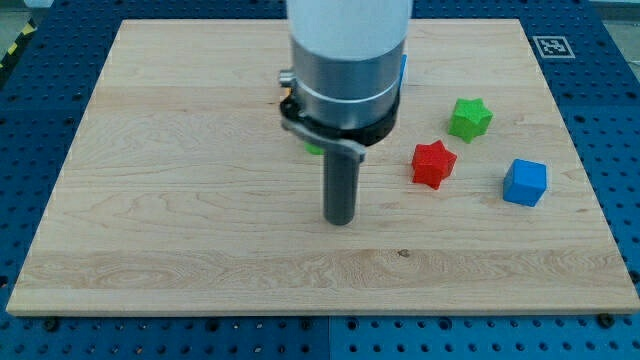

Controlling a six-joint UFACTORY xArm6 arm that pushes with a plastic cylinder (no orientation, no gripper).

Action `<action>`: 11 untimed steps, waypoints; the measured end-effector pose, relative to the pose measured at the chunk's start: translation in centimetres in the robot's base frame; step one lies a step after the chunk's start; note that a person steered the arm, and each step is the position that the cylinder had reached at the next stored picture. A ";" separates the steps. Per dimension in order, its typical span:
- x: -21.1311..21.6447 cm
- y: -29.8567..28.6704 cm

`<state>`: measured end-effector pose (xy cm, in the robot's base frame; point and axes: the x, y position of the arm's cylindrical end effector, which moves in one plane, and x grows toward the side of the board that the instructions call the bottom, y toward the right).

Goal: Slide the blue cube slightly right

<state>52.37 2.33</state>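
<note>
The blue cube (525, 183) sits on the wooden board (180, 200) near the view's right edge. My tip (341, 221) rests on the board at the middle, well to the left of the blue cube and apart from it. A red star-shaped block (433, 164) lies between my tip and the blue cube. A green star-shaped block (470, 118) lies above and right of the red one.
A small bit of a green block (314, 148) shows behind the arm's body, mostly hidden. A sliver of a blue thing (404, 68) shows at the arm's right edge. A black-and-white marker (551, 45) is at the board's top right corner.
</note>
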 end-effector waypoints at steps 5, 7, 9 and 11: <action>0.2 16.6; -1.2 16.6; -4.0 15.5; -5.7 13.7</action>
